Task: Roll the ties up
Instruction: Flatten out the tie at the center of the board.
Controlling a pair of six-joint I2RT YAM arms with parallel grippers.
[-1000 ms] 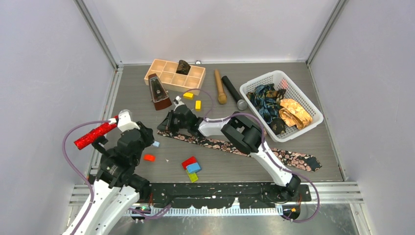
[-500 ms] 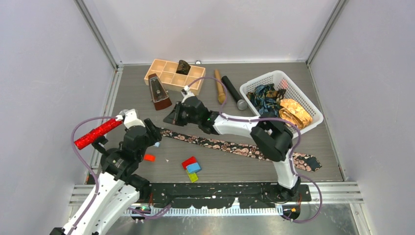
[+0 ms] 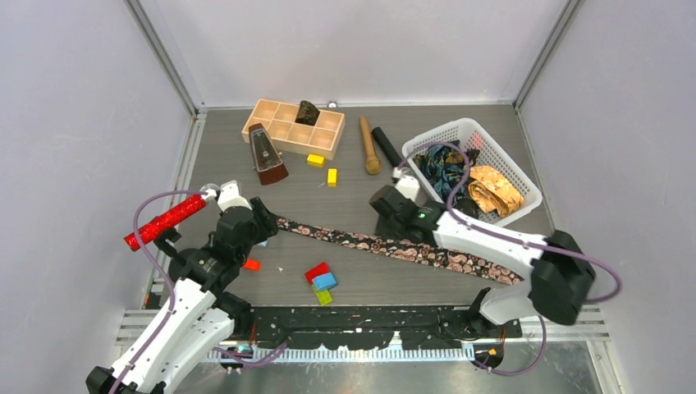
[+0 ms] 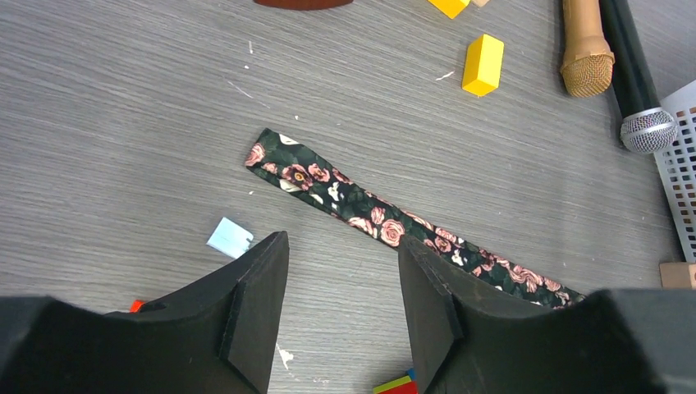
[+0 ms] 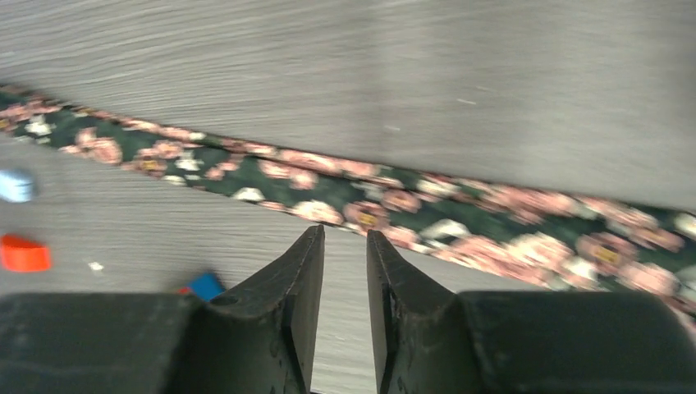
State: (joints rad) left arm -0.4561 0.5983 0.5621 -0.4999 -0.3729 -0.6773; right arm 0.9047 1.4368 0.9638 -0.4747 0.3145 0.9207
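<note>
From above, the grey counter [image 3: 525, 123] is boxed by pale walls at 9, 12 and 3 o'clock. The black flowered tie [image 3: 427, 250] lies flat and unrolled across the middle, running from 9 toward 4 o'clock, with bare counter along its far edge. The left claw [image 3: 264, 223] is at its narrow end and the right claw [image 3: 382, 222] is over its middle. At 2 o'clock a white basket [image 3: 507, 160] holds a bunched blue-teal tie [image 3: 443, 164] and a golden tie [image 3: 494, 189]. At 11 o'clock a wooden tray [image 3: 275, 123] has one dark lump [image 3: 308, 112] in a far compartment. A red glittery microphone [image 3: 162, 222] lies by the 9 o'clock edge.

The left wrist view shows that claw's jaws well apart with nothing between them. The tie's narrow end lies just beyond, at 12 o'clock. A pale blue scrap [image 4: 230, 238] sits at 9 o'clock and a yellow block [image 4: 482, 66] at 1 o'clock.

The right wrist view is blurred. The jaws there are slightly parted and grip nothing. The tie crosses beyond the tips, with bare counter past it. A red block [image 5: 25, 253] sits at 9 o'clock.
</note>
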